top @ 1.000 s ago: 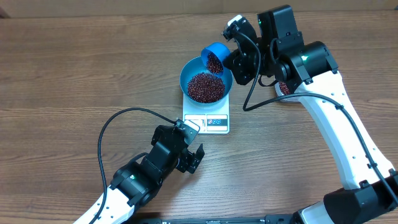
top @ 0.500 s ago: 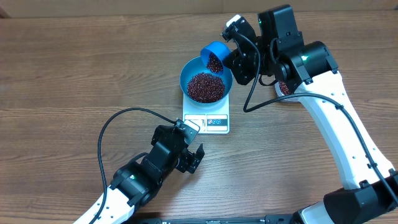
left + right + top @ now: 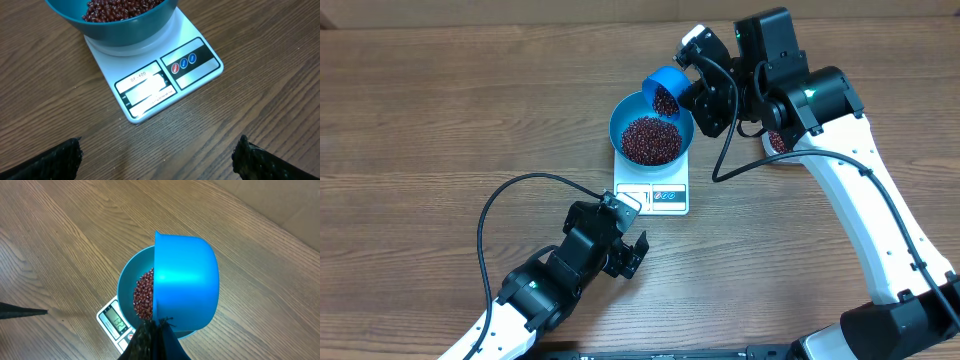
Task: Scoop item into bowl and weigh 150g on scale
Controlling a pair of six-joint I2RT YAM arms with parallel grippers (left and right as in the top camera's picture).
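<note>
Wood-grain table (image 3: 420, 120) under scale (image 3: 652, 192) (beige board (image 3: 280, 195) behind).

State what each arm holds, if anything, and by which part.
Right arm: jaws shut on the blue scoop, at its handle end. Left arm: jaws open, nothing held.

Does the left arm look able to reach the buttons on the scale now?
Probably yes: the open left pincer sits just before the scale, bare table between, and the bowl leaves the buttons uncovered.

Beans (image 3: 651, 141) (heaped, seemingly) fill blue bowl (image 3: 618, 125) on white scale (image 3: 653, 196).
</note>
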